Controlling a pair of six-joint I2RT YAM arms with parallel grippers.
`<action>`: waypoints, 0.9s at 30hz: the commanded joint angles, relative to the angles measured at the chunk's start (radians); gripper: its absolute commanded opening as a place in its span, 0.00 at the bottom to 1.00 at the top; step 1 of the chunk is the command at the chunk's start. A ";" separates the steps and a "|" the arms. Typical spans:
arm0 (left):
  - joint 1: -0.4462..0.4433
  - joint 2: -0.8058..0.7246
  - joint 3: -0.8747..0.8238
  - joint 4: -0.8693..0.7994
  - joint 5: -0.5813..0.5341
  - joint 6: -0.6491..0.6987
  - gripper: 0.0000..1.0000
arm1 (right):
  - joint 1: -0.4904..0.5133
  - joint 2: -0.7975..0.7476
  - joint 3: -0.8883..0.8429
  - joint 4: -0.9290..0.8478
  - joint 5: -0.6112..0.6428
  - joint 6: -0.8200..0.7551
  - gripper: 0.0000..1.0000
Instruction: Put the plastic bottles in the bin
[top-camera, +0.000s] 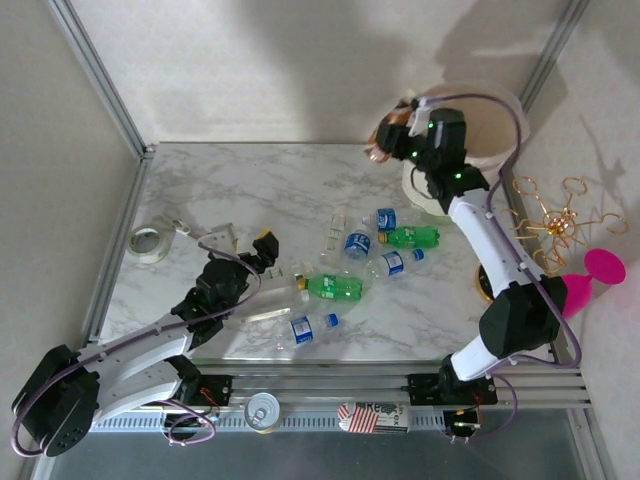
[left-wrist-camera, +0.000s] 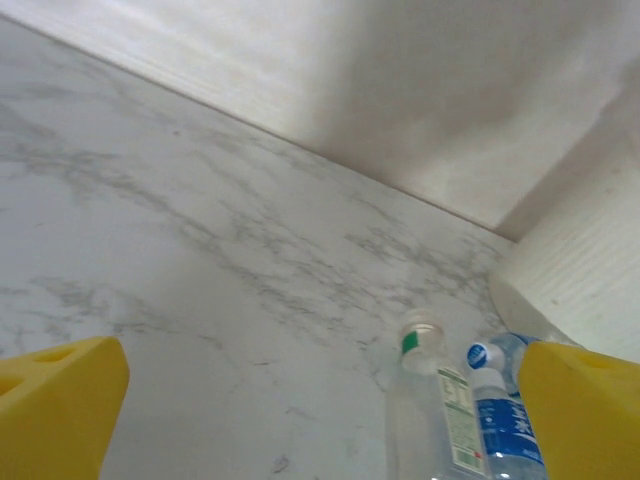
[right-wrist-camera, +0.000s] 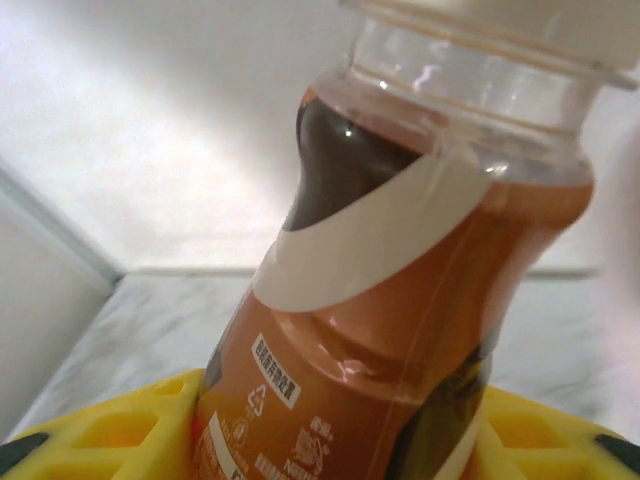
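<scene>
From above, the left gripper (top-camera: 270, 250) stands wide open, loose bottles (top-camera: 345, 275) just beyond its tips. The right gripper (top-camera: 392, 135) clamps an orange-labelled bottle (top-camera: 376, 150) beside the bin (top-camera: 505, 100). On the left wrist, a clear bottle (left-wrist-camera: 430, 410) lies ahead between the spread fingers (left-wrist-camera: 60, 400). On the right wrist, yellow pads squeeze the orange-labelled bottle's lower body.

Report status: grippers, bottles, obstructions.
Left gripper: jaws open, empty, raised over table. Right gripper: jaws shut on orange bottle, raised by bin. Several bottles mid-table; nothing seen blocking.
</scene>
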 joint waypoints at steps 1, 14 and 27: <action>0.025 -0.017 -0.028 -0.027 -0.052 -0.082 1.00 | -0.044 -0.014 0.077 -0.044 0.247 -0.113 0.50; 0.061 -0.088 -0.099 -0.026 -0.078 -0.155 1.00 | -0.159 0.116 0.182 -0.060 0.431 -0.156 0.52; 0.072 -0.130 -0.110 -0.039 -0.077 -0.183 1.00 | -0.169 0.189 0.205 -0.145 0.417 -0.141 0.71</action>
